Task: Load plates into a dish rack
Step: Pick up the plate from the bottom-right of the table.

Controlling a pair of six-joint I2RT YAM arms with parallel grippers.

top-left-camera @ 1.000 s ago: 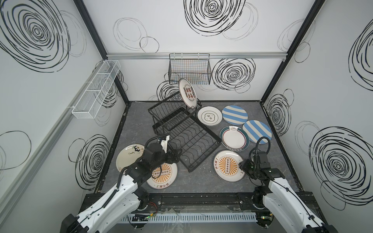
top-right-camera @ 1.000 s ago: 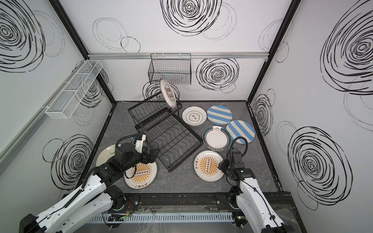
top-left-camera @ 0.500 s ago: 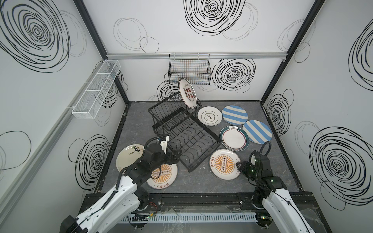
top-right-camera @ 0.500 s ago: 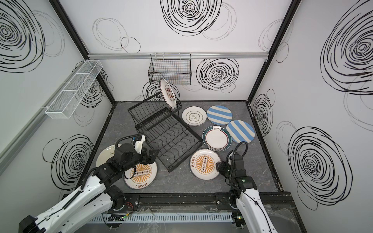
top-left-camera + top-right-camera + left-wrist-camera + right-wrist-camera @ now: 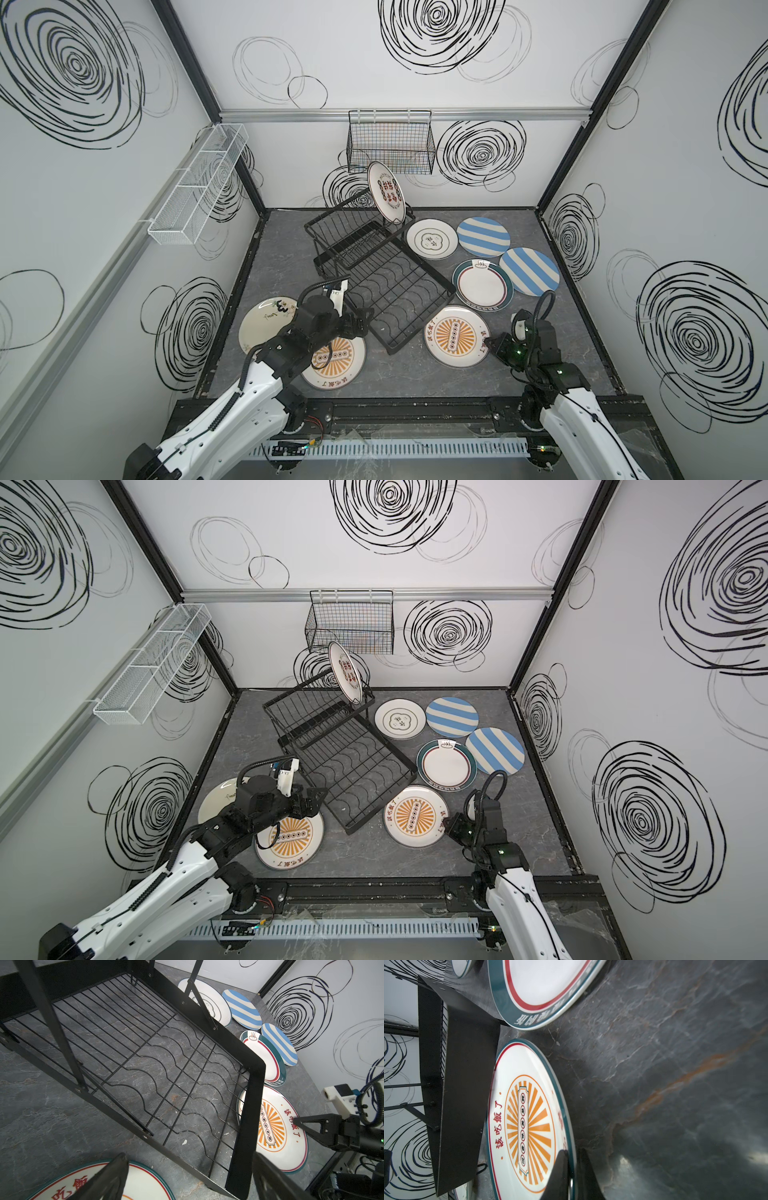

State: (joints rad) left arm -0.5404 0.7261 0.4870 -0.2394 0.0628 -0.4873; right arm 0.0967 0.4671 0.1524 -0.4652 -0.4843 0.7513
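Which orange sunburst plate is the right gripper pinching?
The sunburst plate right of the dish rack; the right gripper pinches its rim. The other lies under the left arm.

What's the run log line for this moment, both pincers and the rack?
right pincer: shut on rim of right sunburst plate | left pincer: open, beside dish rack corner | racked: red-character plate, upper tier

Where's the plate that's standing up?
In both top views, the red-lettered plate stands at the dish rack's raised far end, below the black wall basket.
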